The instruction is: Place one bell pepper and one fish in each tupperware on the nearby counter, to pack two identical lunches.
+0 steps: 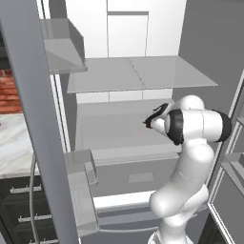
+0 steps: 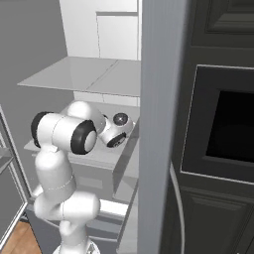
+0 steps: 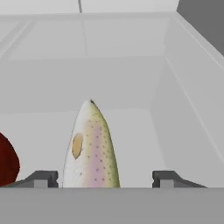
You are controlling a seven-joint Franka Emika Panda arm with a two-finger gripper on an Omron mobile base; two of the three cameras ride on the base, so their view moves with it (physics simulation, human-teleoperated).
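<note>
Through the hand camera I see my gripper (image 3: pixel 100 179) spread wide with its two fingertips (image 3: pixel 41 178) standing clear on either side of a speckled fish (image 3: pixel 91 148) lying on the white fridge shelf (image 3: pixel 131 131), nothing clamped, a dark red pepper (image 3: pixel 6 162) just beside it.

White arm (image 1: pixel 190 157) bent forward, gripper (image 3: pixel 100 179) fingers spread apart.
</note>
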